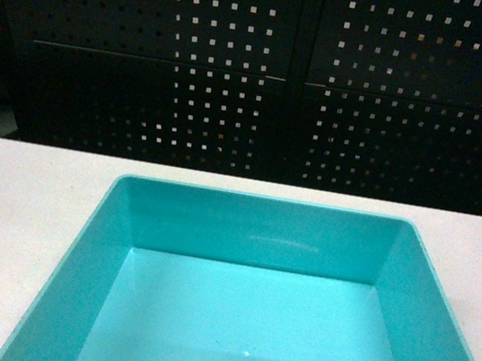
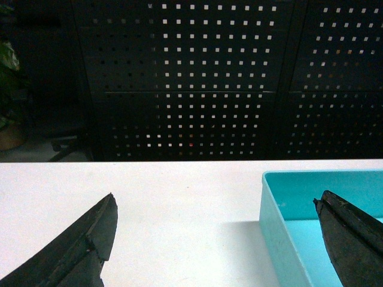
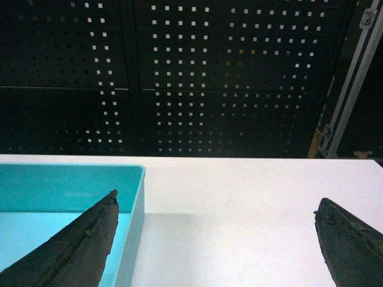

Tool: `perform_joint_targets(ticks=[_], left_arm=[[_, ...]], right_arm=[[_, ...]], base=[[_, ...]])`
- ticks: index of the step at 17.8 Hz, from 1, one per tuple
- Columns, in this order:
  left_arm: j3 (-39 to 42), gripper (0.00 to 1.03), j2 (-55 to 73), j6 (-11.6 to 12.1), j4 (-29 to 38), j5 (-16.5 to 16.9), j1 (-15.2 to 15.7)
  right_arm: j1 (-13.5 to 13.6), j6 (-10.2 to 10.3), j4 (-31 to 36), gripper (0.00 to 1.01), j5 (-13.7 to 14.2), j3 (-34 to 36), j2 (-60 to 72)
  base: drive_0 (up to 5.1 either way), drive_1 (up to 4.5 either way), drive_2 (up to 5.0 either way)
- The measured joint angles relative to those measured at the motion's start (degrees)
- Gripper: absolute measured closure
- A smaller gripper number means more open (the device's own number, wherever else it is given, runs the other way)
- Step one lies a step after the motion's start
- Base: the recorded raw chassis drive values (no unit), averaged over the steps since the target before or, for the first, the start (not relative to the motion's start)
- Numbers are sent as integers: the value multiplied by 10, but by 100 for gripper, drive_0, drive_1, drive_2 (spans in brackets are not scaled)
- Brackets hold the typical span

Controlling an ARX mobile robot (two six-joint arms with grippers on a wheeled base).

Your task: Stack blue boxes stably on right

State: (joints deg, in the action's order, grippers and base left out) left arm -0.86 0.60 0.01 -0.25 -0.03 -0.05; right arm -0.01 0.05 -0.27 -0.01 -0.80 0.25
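Note:
A light turquoise blue box (image 1: 260, 238) sits empty on the white table, filling the lower middle of the head view. In the left wrist view its left wall (image 2: 281, 233) shows between the wide-apart fingers of my left gripper (image 2: 215, 206), which is open and points level, well above the table. The right wrist view has the tub's right wall (image 3: 133, 227) between the spread fingers of my right gripper (image 3: 215, 203), also open, one finger in front of the tub's inside. Neither gripper appears in the head view. No dark-blue crates are in view.
The white table (image 1: 7, 227) stretches to both sides of the tub. A dark perforated panel wall (image 1: 257, 74) stands behind the table's far edge. A metal frame (image 3: 350, 89) rises at the far right.

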Motion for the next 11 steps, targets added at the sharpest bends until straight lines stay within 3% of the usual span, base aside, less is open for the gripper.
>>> perform_joint_targets(ticks=[11], left_arm=[[0,5,0,0,0,0,0]], right_arm=[[0,0,0,3,0,0,0]], base=[[0,0,0]])
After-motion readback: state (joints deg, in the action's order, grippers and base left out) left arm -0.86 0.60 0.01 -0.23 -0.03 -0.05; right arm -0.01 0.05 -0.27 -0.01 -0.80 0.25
